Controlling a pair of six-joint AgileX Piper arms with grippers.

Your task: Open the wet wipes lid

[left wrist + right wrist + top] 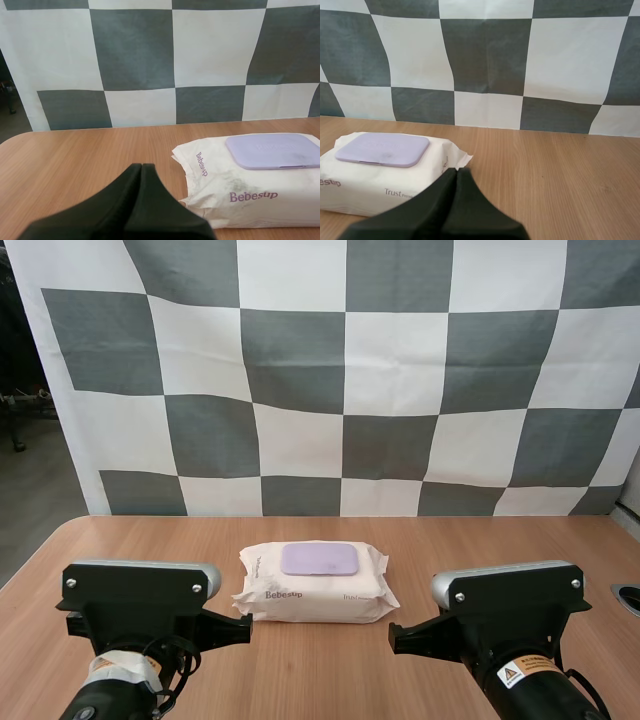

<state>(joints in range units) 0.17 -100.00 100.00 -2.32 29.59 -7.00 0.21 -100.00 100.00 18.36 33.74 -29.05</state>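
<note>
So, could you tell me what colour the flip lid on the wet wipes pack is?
The lid is pale lilac, clearest in the left wrist view.

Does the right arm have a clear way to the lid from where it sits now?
Probably yes. The lid lies flat and closed on top of the pack with nothing over it, and the right tool, shut, sits just beside the pack.

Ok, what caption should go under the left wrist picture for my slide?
Left fingers shut together near the wet wipes pack, its purple lid closed, on the wooden table.
</note>
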